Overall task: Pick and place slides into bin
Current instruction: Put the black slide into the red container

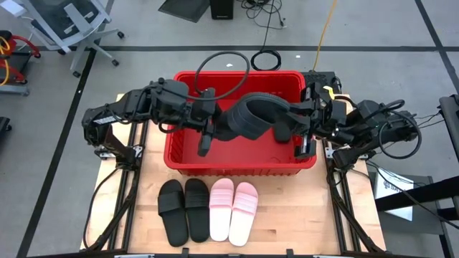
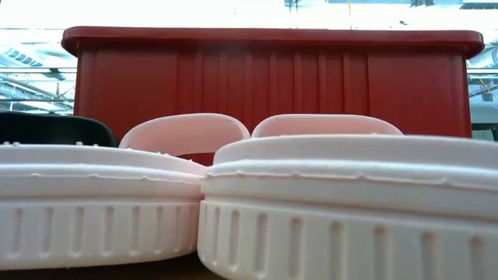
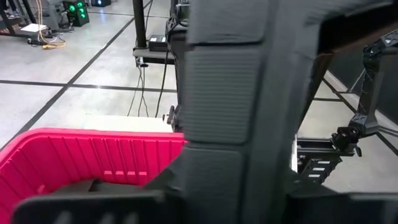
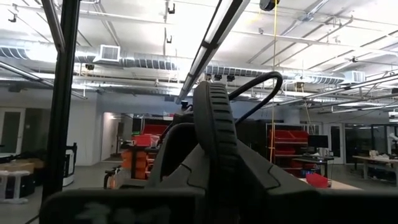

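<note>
High view has both pincers (image 1: pixel 215 125) (image 1: pixel 287 125) clamping one black slide (image 1: pixel 251 118) above the red bin (image 1: pixel 237 166), while four slides (image 1: pixel 208 209) line the tabletop (image 1: pixel 301 222) edge at six o'clock.

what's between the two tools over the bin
A black slide, hanging above the red bin between the left tool and right tool, seen in the high view.
</note>
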